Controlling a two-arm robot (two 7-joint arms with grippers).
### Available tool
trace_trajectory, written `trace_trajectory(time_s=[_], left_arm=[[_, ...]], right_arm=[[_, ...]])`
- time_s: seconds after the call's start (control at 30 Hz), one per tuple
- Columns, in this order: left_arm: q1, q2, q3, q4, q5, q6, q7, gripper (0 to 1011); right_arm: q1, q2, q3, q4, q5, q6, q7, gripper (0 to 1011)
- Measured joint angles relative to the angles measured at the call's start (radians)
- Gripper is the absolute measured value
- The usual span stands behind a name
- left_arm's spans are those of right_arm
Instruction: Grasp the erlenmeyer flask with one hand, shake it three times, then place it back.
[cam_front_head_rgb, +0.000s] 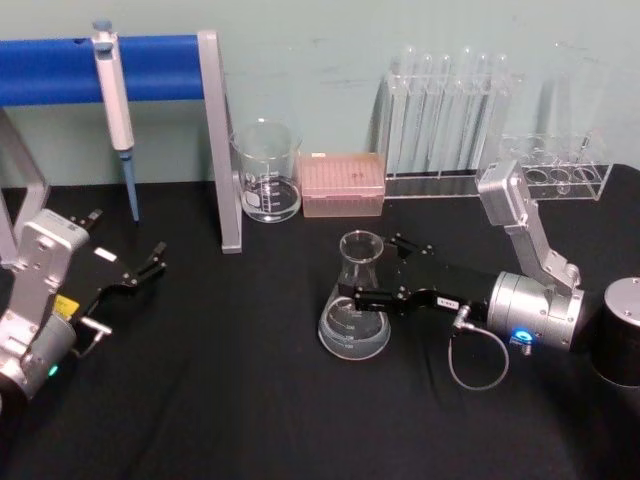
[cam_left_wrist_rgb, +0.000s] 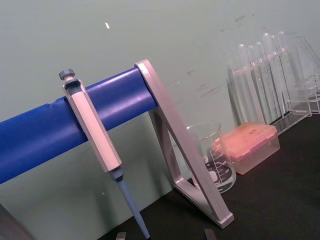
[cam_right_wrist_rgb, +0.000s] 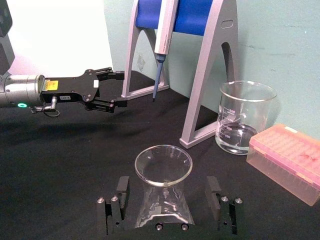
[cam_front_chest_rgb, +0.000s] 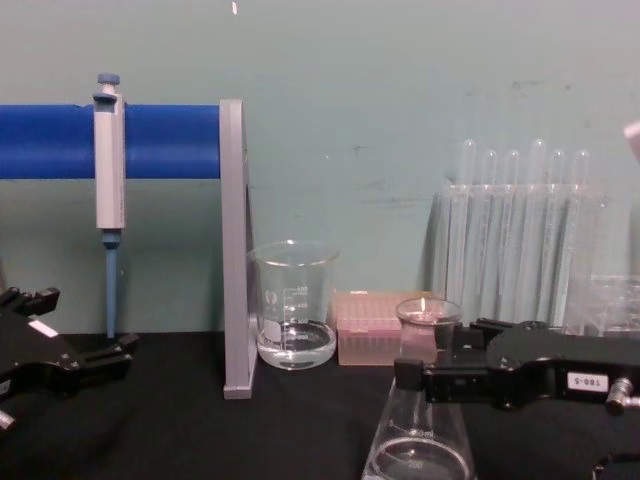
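The erlenmeyer flask (cam_front_head_rgb: 354, 315) stands upright on the black table, clear glass with a little liquid in its wide base. My right gripper (cam_front_head_rgb: 372, 267) reaches in from the right at neck height. It is open, with one finger on each side of the neck and a gap on both sides. In the right wrist view the flask's rim (cam_right_wrist_rgb: 163, 164) lies between the two fingers (cam_right_wrist_rgb: 122, 187). The chest view shows the flask's neck between the same gripper's fingers. My left gripper (cam_front_head_rgb: 155, 260) rests open at the left, away from the flask, also seen in the right wrist view (cam_right_wrist_rgb: 117, 89).
A glass beaker (cam_front_head_rgb: 267, 172) and a pink tip box (cam_front_head_rgb: 343, 184) stand behind the flask. A test tube rack (cam_front_head_rgb: 450, 110) is at the back right. A pipette (cam_front_head_rgb: 115, 100) hangs on the blue-barred stand (cam_front_head_rgb: 222, 140) at the back left. A dark cylinder (cam_front_head_rgb: 620, 335) sits at the right edge.
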Motion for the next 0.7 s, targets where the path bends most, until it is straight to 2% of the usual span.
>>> trace_trajectory(time_s=[0.1, 0.7], left_arm=[[0.000, 0.000, 0.000, 0.000, 0.000, 0.000, 0.000, 1001], [0.000, 0.000, 0.000, 0.000, 0.000, 0.000, 0.000, 1001]], right_arm=[[0.000, 0.000, 0.000, 0.000, 0.000, 0.000, 0.000, 1002], [0.000, 0.000, 0.000, 0.000, 0.000, 0.000, 0.000, 1002]])
